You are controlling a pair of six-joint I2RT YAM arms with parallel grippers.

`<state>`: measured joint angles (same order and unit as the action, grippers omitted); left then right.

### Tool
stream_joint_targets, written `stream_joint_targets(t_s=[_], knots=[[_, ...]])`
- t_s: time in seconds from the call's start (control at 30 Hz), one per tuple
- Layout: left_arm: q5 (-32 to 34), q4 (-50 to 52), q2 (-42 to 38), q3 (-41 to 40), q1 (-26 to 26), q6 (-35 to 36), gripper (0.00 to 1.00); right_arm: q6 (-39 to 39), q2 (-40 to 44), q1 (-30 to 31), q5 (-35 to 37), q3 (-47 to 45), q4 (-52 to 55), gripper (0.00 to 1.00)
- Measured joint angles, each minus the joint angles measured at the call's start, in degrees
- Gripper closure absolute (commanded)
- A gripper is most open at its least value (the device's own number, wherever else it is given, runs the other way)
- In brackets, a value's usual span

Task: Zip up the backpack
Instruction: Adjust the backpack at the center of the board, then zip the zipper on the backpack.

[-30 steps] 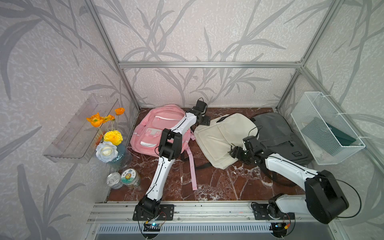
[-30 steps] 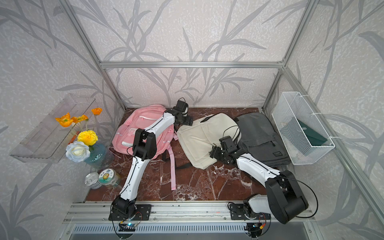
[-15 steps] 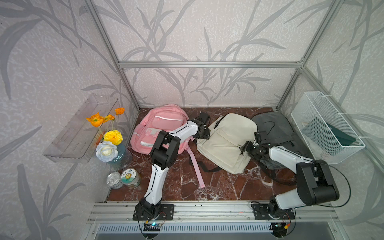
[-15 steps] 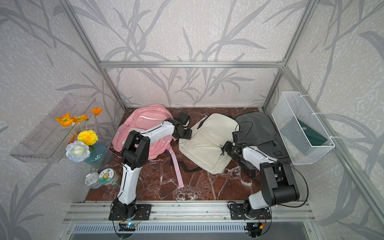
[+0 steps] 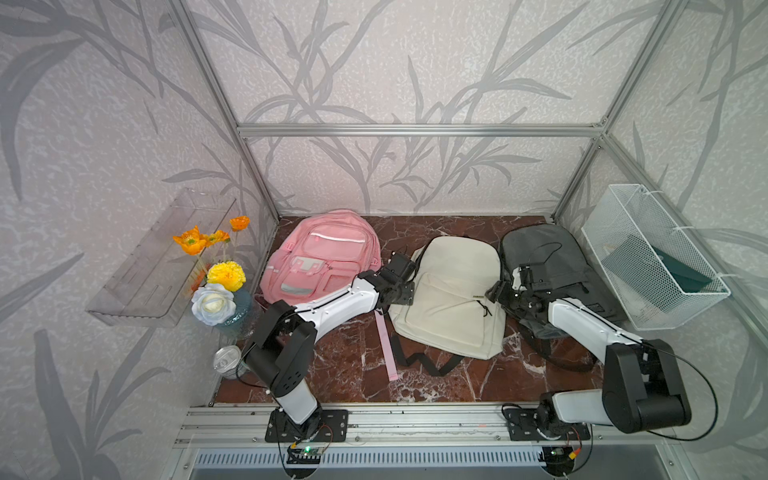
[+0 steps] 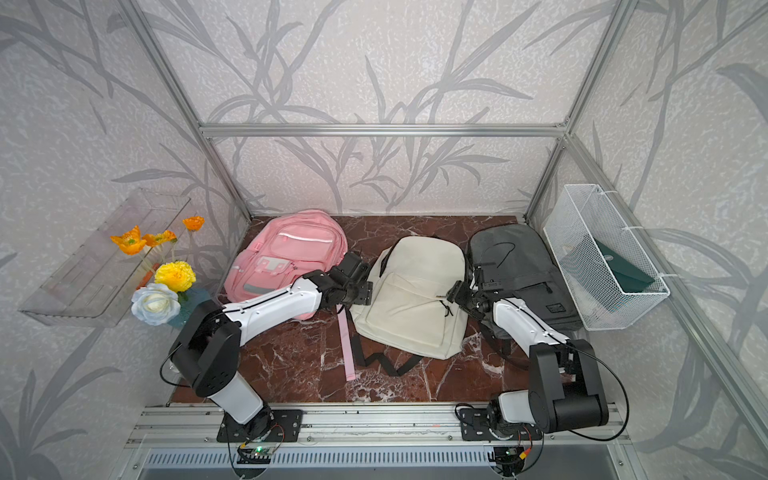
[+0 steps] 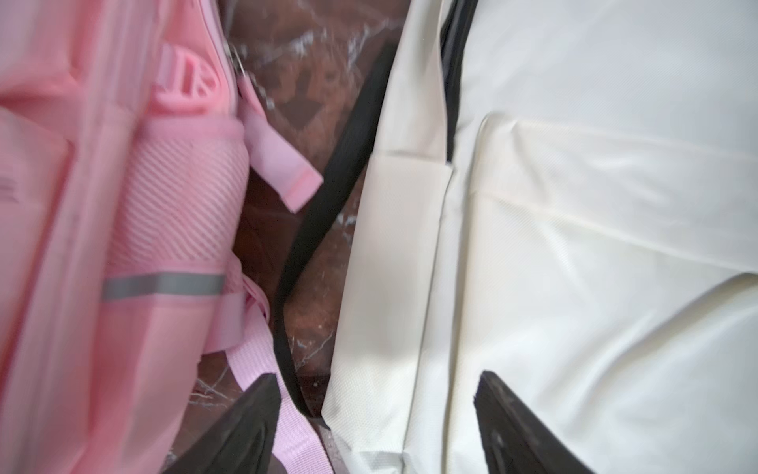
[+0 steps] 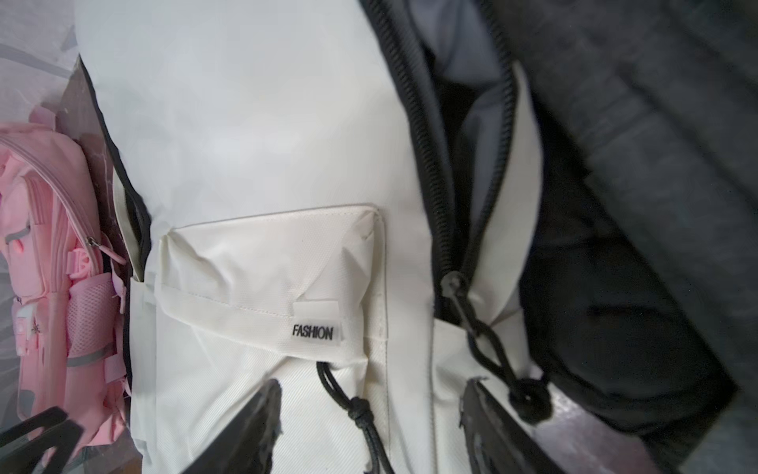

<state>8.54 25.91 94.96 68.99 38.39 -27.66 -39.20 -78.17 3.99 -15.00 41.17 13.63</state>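
Over the last second the cream backpack (image 5: 449,299) has swung round from a slanted lie and now sits squarely in both top views, its top toward 12 o'clock; the pink backpack (image 5: 324,262) is at its 9 o'clock and the grey backpack (image 5: 548,262) presses against its 3 o'clock side. Both my arms came in with it: the left gripper (image 5: 409,293) has dropped back from the bag's top to its 9 o'clock edge; the right gripper (image 5: 496,293) has shifted to the 3 o'clock edge. I read that as the bag being squared up so the zip faces the right arm; no zipping has begun.

The left gripper's jaws are spread over the bag's side seam and a black strap, pinching nothing. The right gripper's jaws are also spread and empty. In the right wrist view the main zip (image 8: 463,135) gapes, grey lining showing between the teeth; the slider (image 8: 451,283) sits just ahead of the fingertips, and its knotted cord pull (image 8: 529,400) trails back to lie just beside one finger (image 8: 492,431), not between the two. I judge the next move is a small sideways shift to get that cord between the jaws.
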Motion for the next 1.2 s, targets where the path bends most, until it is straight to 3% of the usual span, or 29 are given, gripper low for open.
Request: stream_joint_targets(t_s=[0.17,0.33,0.43,0.57,1.2], knots=[[-7.2,-2.8,3.0,9.0,3.3,-2.0,0.21,-0.1,-0.2,-3.0,-2.2,-2.7,-1.0,0.34],[-14.3,-4.3,13.3,16.9,9.7,-4.1,0.24,-0.4,-1.7,-2.9,-4.0,-5.0,-3.4,0.37],[-17.0,-3.9,19.5,21.4,12.6,-4.9,0.25,-0.8,-3.0,-3.0,-5.0,-5.9,-5.8,0.52],[-19.3,-3.3,26.0,26.9,14.7,-5.6,0.30,-2.0,-4.7,-3.0,-7.1,-7.4,-10.2,0.62],[-17.4,-0.5,36.3,35.1,13.9,-7.1,0.48,-4.3,-8.0,-3.0,-10.1,-8.6,-18.6,0.62]])
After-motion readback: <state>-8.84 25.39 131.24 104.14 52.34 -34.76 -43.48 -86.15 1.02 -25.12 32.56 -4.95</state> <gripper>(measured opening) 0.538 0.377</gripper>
